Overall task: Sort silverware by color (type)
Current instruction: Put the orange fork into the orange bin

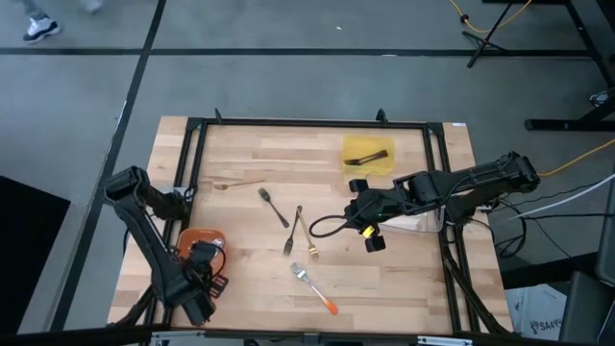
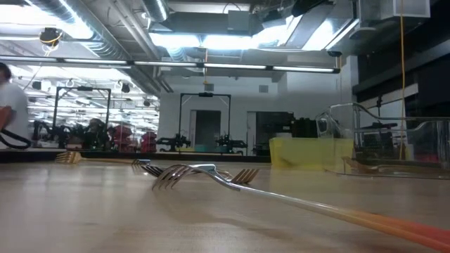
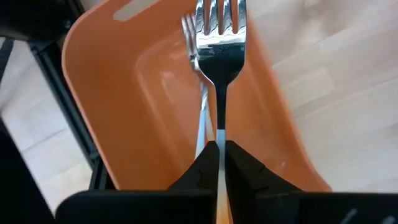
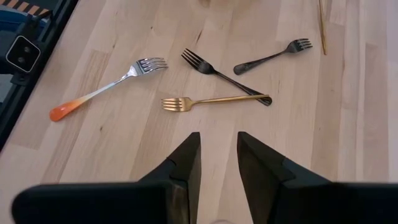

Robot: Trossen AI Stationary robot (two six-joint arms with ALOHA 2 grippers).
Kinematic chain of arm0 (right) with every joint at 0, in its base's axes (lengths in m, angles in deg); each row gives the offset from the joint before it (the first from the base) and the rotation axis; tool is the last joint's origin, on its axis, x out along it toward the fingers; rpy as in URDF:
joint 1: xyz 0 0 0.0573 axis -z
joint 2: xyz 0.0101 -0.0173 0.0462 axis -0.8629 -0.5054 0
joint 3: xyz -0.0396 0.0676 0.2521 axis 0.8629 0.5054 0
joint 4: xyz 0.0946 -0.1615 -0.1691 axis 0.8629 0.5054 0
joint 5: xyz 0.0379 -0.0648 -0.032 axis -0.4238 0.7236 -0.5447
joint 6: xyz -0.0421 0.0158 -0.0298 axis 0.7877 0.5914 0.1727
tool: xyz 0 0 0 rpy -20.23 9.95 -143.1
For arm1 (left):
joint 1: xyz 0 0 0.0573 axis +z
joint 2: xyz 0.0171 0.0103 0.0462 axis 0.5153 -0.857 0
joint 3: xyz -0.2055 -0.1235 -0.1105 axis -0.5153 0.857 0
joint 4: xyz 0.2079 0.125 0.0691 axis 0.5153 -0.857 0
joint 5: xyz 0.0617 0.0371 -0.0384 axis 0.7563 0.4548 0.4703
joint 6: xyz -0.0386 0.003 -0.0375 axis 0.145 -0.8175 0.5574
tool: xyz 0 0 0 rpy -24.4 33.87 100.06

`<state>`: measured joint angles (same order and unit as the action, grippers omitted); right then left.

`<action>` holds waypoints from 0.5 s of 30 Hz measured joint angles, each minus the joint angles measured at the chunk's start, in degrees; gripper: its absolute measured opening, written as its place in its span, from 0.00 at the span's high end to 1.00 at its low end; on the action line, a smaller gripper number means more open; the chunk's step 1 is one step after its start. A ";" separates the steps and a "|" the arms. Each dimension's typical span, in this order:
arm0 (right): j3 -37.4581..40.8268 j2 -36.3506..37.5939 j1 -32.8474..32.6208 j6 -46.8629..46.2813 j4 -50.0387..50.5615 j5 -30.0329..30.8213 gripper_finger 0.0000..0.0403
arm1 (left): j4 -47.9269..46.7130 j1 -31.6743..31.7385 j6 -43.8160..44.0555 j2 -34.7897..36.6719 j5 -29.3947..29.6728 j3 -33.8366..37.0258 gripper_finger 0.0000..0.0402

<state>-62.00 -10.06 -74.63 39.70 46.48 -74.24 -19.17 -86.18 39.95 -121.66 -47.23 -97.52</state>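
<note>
Our left gripper (image 3: 219, 163) is clamped on the stem of a silver fork (image 3: 219, 43), holding it over the orange tray (image 3: 118, 93) at the table's near-left corner; a second silver fork (image 3: 198, 99) already lies in that tray beneath it. So we judge the step in hand to be the drop-off of a silver fork. What the next move calls for is a small descent and a release, so the fork lands flat inside the rim (it looks lined up along the tray's length).

Our right gripper (image 4: 217, 155) hovers over mid-table with its fingers apart and nothing between them, near the loose forks.

Those still to sort: an orange-handled fork (image 4: 102, 89) lying apart, a gold fork (image 4: 214, 100) whose handle end touches a black fork (image 4: 225, 77), and another black fork (image 4: 272, 56) just beside them. A further gold piece (image 1: 235, 184) lies toward the far left. The yellow tray (image 1: 368, 156) holds two dark utensils.
</note>
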 joint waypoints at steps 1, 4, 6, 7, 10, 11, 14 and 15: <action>0.00 0.00 -0.01 0.00 0.00 0.00 0.76 | 0.09 0.00 0.03 -0.12 -1.11 0.37 0.99; 0.00 0.00 -0.02 0.00 0.00 0.00 0.76 | 0.49 0.00 0.07 -0.17 -3.73 2.28 0.99; 0.00 0.00 -0.02 0.00 0.00 0.00 0.76 | 1.10 0.00 0.09 -0.17 -4.32 3.53 0.99; 0.00 0.00 0.00 0.00 0.00 0.00 0.76 | 1.36 0.00 0.07 -0.17 -4.35 4.22 0.99; 0.00 0.00 -0.02 0.00 0.00 0.00 0.76 | 3.02 0.13 0.05 -0.17 -4.36 6.58 0.99; 0.00 0.00 -0.01 0.00 0.00 0.00 0.76 | 3.60 0.15 0.04 -0.17 -4.36 7.39 0.98; 0.00 0.00 0.00 0.00 0.00 0.00 0.76 | 6.32 0.15 0.03 -0.17 -4.38 10.06 0.98; 0.00 0.00 -0.02 0.00 0.00 0.00 0.76 | 7.41 0.15 0.02 -0.17 -4.39 10.95 0.98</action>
<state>-62.00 -10.06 -74.64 39.70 46.48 -74.24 -11.76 -86.02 39.98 -121.83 -51.62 -86.56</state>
